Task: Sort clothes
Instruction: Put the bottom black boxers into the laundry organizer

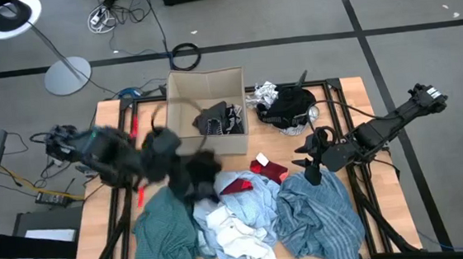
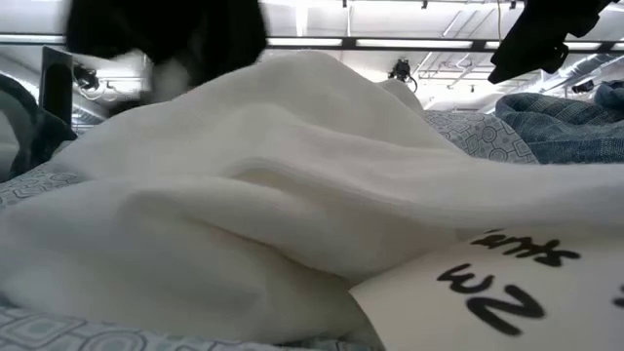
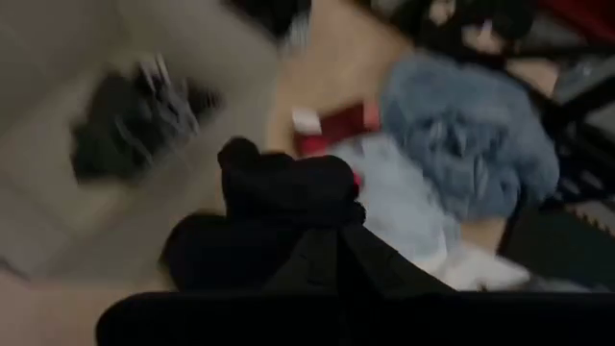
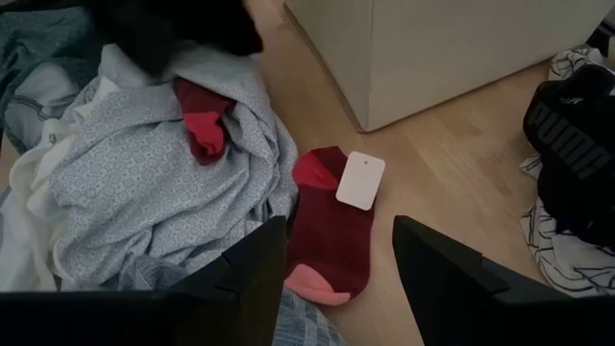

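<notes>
My left gripper [image 1: 192, 171] is shut on a black garment [image 3: 288, 187], above the pile's far edge and just near of the tan cardboard box [image 1: 207, 106]. The pile holds a teal garment [image 1: 164, 234], a white one [image 1: 235, 232], a light blue patterned one [image 4: 144, 173] and a grey-blue striped one [image 1: 321, 213]. A red sock [image 4: 332, 226] with a white tag lies flat on the table. My right gripper [image 4: 336, 288] is open and empty, its fingers over the sock's near end. Another black garment [image 1: 289, 102] lies on a white one with black pattern [image 1: 263, 90]. My left gripper pinches a bunched part of the black garment [image 3: 317, 216] between its two shut fingers; which part, the cloth itself hides. The garment is gathered in a lump ahead of the fingers. In the low view it hangs clear above the white garment [image 2: 166, 34].
The cardboard box stands at the table's far middle with a dark garment [image 1: 218, 118] inside. A second bit of red cloth [image 4: 202, 120] sits on the light blue garment. Bare wood [image 1: 112, 238] shows along the table's left side. Cables and a lamp base lie on the floor beyond.
</notes>
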